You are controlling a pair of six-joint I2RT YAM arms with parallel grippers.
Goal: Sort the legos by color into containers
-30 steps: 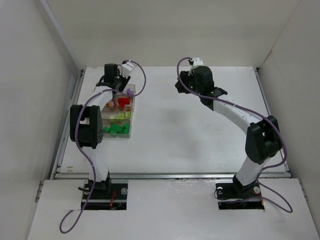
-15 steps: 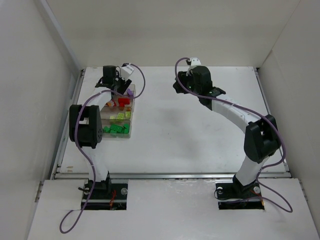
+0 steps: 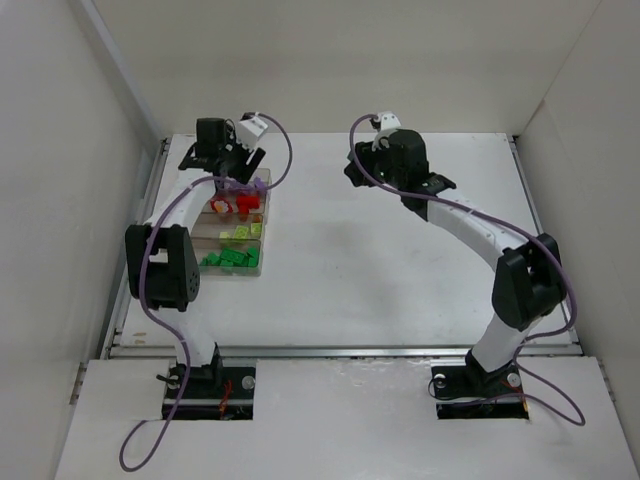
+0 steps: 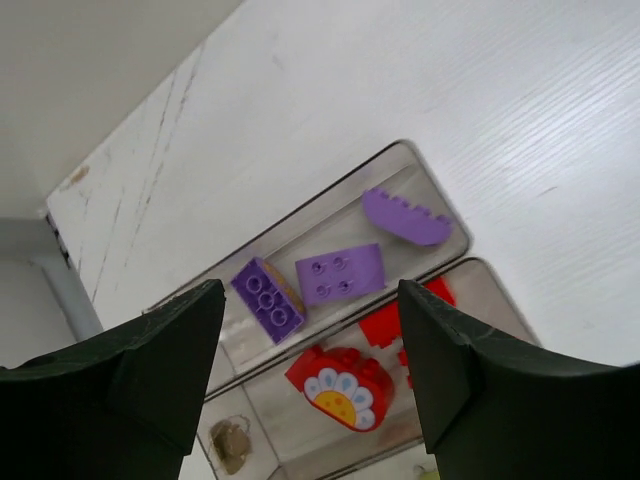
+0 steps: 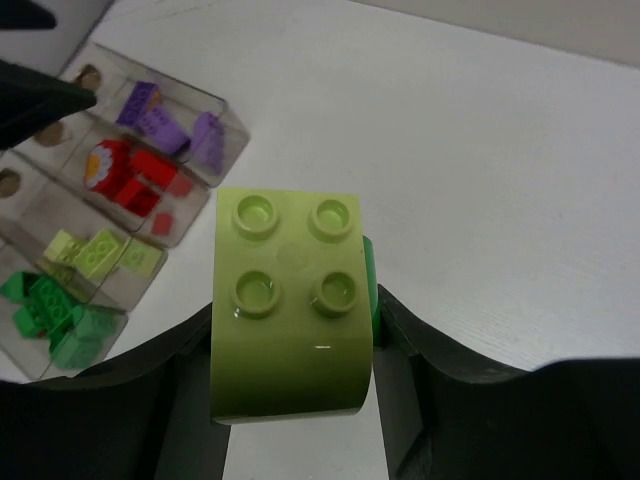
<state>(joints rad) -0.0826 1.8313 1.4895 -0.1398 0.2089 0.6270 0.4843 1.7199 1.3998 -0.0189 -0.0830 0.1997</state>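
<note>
Your right gripper (image 5: 292,345) clamps a yellow-green brick (image 5: 290,300).
Your left gripper (image 4: 310,365) hangs wide and empty above the purple bricks (image 4: 340,273) in the organizer box (image 4: 404,147).

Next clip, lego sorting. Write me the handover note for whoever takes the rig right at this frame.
Left gripper: open, empty, above the purple row of the organizer box.
Right gripper: shut on a yellow-green brick, held above the table, right of the box in the top view; a dark green sliver shows behind it.
Done: purple bricks, red bricks, yellow-green bricks and dark green bricks lie in separate rows.
To do: drop the held brick in the yellow-green row; I see no other loose brick.
</note>
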